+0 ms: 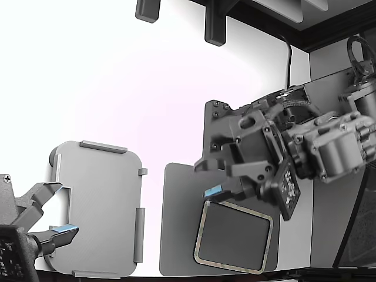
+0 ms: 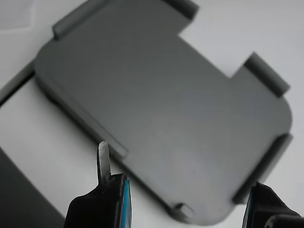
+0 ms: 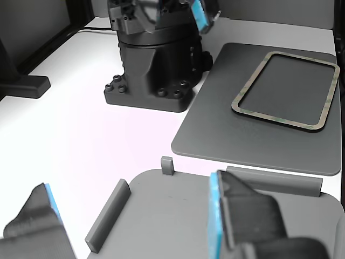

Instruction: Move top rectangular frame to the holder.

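On the white tabletop you find: holder, light grey, bare; your tool hovering over it, released, jaws spread; top rectangular frame lying well apart on the dark mat.

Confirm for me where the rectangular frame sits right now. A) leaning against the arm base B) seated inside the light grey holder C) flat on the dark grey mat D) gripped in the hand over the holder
C: the frame lies flat on the dark grey mat, while the holder is bare and the hand over it is open with nothing between its fingers.
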